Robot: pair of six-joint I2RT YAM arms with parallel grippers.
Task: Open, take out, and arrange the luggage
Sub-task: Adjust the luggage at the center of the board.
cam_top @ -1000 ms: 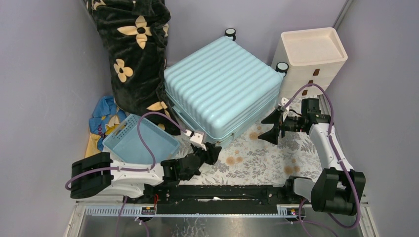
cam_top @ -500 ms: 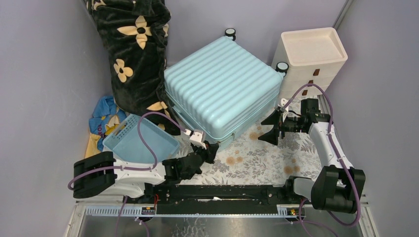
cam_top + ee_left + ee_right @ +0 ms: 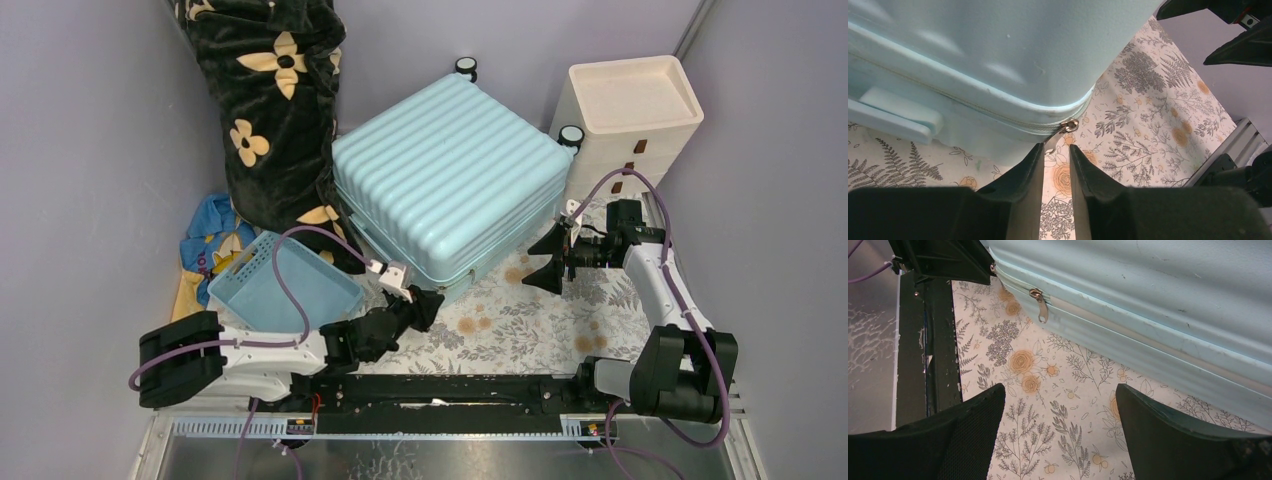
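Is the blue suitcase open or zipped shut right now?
Shut. The suitcase lies flat with both shells pressed together, no lining showing, and the zipper pull hangs at its near corner on a closed seam.

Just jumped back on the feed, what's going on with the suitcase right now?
The luggage lies closed on the floral mat, with its zip shut wherever it can be seen. The left gripper is at the near corner, its fingers a narrow gap apart and lined up on the zipper pull. I cannot tell whether they touch it. The right gripper hovers wide open by the case's right side, holding nothing. Nothing has been opened yet.
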